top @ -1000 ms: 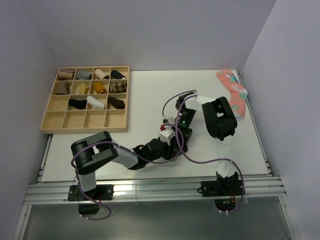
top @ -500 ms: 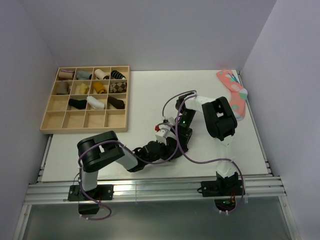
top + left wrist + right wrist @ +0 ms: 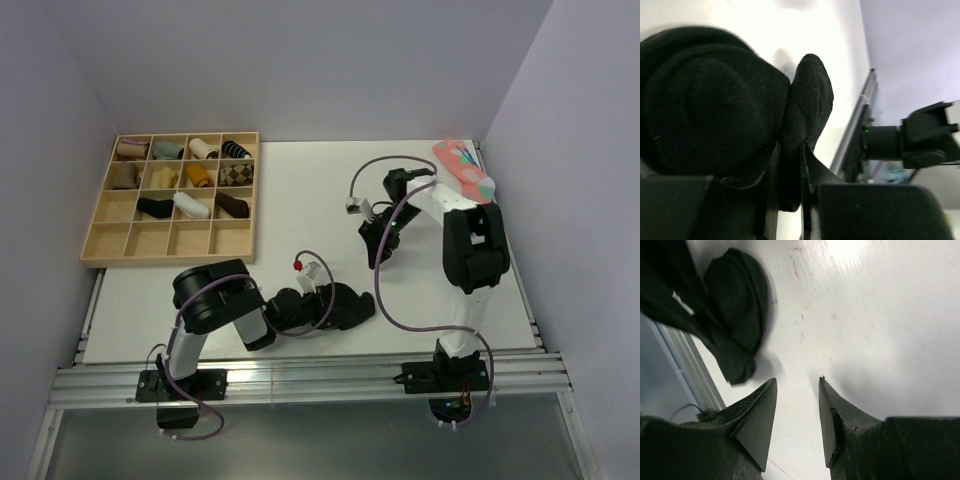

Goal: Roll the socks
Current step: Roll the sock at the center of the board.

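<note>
Two changes: right gripper (image 3: 797,405) has let go & backed off, jaws apart, empty; left gripper (image 3: 788,170) pinches narrow on the socks (image 3: 705,100), bundled on worktop (image 3: 880,315) at its tips, so roll looks nrly done.

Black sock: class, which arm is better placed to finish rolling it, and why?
Left. The left gripper is shut on a flap of the black sock, right against its rolled part. The right gripper hangs open and empty over the table, apart from the sock.

Black sock (image 3: 715,110) (bundled) in left hand (image 3: 789,156)
</note>
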Robot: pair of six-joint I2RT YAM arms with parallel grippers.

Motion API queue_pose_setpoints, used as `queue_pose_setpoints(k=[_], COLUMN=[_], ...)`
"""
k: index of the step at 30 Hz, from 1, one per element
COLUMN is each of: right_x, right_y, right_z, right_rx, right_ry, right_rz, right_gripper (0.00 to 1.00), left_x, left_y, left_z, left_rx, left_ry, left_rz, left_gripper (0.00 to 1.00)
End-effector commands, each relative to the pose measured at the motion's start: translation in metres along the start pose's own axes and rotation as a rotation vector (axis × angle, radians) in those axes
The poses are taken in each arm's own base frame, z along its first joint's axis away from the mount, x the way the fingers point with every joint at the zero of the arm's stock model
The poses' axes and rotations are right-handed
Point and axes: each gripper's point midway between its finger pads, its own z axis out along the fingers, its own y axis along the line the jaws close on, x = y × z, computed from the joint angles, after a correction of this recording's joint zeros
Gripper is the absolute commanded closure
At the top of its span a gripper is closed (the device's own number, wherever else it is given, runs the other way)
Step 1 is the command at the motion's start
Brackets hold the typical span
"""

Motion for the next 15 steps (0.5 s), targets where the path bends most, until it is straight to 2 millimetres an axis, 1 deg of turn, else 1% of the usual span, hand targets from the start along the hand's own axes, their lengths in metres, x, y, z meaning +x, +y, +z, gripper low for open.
queue_pose_setpoints(k=[1, 2, 3, 4, 5, 6, 7, 8, 9, 11, 12, 13, 15], right_x=[-0.009, -0.006, 0.004, 0.007, 0.006, 0.014, 0.014, 0.014, 0.018, 0.019, 0.023, 0.022, 0.027], right_y=[0.013, 0.015, 0.019, 0.023, 0.032, 0.039, 0.043, 0.048, 0.051, 0.059, 0.061, 0.067, 0.070], right_z=[-0.031, -0.033, -0.029, -0.029, -0.034, -0.030, -0.031, -0.034, -0.032, -0.031, -0.027, -0.025, -0.014], right_rx=[0.025, 0.033, 0.021, 0.019, 0.027, 0.003, 0.003, 0.008, 0.000, 0.011, 0.010, 0.018, 0.028], right_ry=[-0.137, -0.139, -0.130, -0.133, -0.154, -0.150, -0.158, -0.169, -0.163, -0.161, -0.157, -0.154, -0.138], right_rz=[-0.220, -0.247, -0.295, -0.325, -0.367, -0.405, -0.422, -0.448, -0.469, -0.508, -0.523, -0.555, -0.588], right_gripper=[0.53, 0.53, 0.53, 0.53, 0.52, 0.51, 0.50, 0.49, 0.48, 0.47, 0.46, 0.46, 0.45], left_x=[0.047, 0.047, 0.051, 0.045, 0.043, 0.043, 0.037, 0.036, 0.034, 0.028, 0.029, 0.025, 0.021], left_y=[0.064, 0.059, 0.064, 0.065, 0.064, 0.063, 0.066, 0.067, 0.066, 0.070, 0.070, 0.072, 0.066], left_z=[-0.031, -0.032, -0.034, -0.034, -0.035, -0.037, -0.037, -0.038, -0.039, -0.040, -0.040, -0.040, -0.037], left_rx=[-0.186, -0.163, -0.172, -0.163, -0.161, -0.151, -0.155, -0.163, -0.161, -0.186, -0.205, -0.217, -0.213], left_ry=[0.186, 0.193, 0.210, 0.198, 0.195, 0.210, 0.198, 0.201, 0.209, 0.206, 0.225, 0.220, 0.230], left_rz=[-0.191, -0.239, -0.267, -0.291, -0.331, -0.349, -0.368, -0.394, -0.405, -0.433, -0.444, -0.454, -0.464], left_gripper=[1.00, 1.00, 1.00, 1.00, 1.00, 1.00, 1.00, 1.00, 1.00, 1.00, 1.00, 1.00, 1.00])
